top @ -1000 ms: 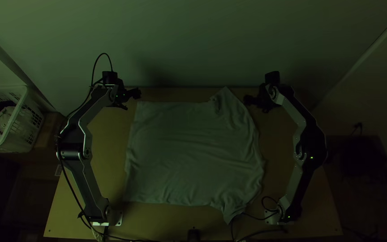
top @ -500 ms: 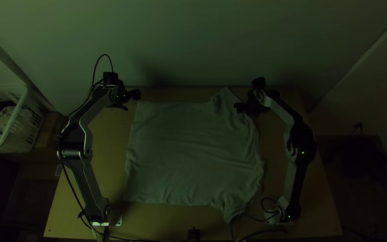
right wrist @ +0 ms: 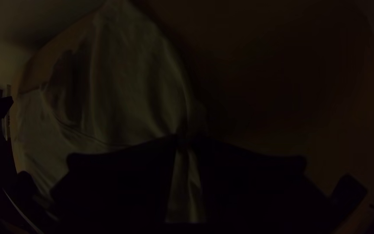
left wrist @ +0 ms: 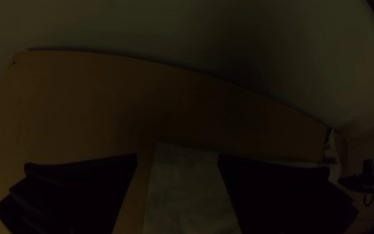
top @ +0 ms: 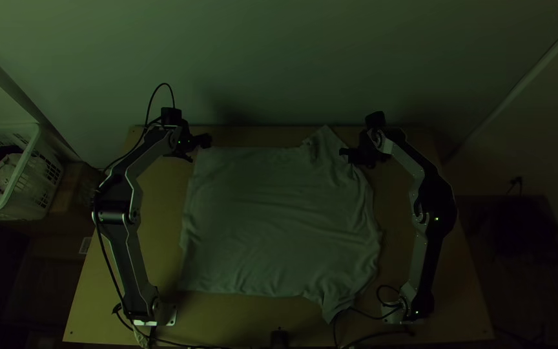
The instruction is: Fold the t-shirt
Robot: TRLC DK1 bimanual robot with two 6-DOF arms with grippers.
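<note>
one t-shirt (top: 279,220) on the wooden table (top: 227,317), spread out with wrinkles, hem toward the left arm, one sleeve pointing to the far edge, the other to the near edge. at the cloth's right side, just beside the far sleeve, a small bunched pinch held between the narrow jaws of the right gripper (top: 350,155). over the far left corner, the left gripper (top: 200,149), jaws wide, cloth visible between; cannot tell whether touching.

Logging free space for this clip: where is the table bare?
Bare wood separates the t-shirt from the left arm and the right arm. Crowded: the t-shirt's far corners, at the left hand and right hand, and near-edge cables.
</note>
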